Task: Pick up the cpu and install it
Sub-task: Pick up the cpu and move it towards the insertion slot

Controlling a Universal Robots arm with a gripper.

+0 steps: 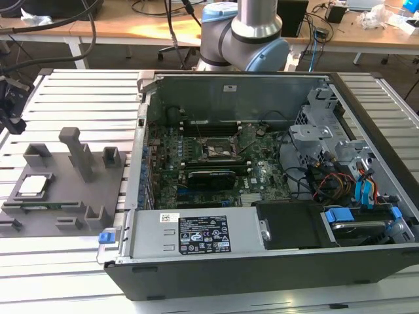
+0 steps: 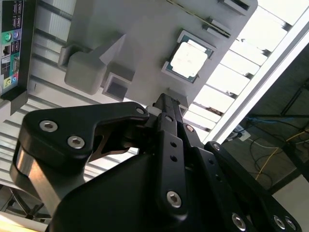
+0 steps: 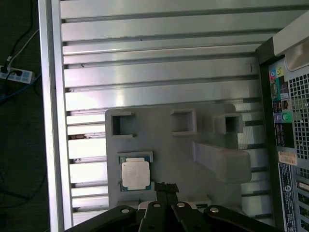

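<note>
First wrist view puts the arm's black metal gripper (image 3: 166, 186) nearest, its two slim fingers drawn narrow, pads all but together and nothing between them. Just past the tips, on the side away from the computer, lies the cpu (image 3: 136, 174). It is a small flat square chip, pale silvery top up, seated in a shallow pocket of the grey moulded plastic tray (image 3: 164, 147). Being square, it has no long axis; its edges run parallel with the tray's. The gripper hangs above the tray, apart from the chip and not centred over it. A chunky grey tray post (image 3: 222, 162) rises on the other side, towards the open black computer case (image 1: 275, 275). Farther in, the dark square socket frame (image 1: 219, 152) sits on the green motherboard (image 1: 170, 167), well apart from the tray; I judge the case wall stands between.
</note>
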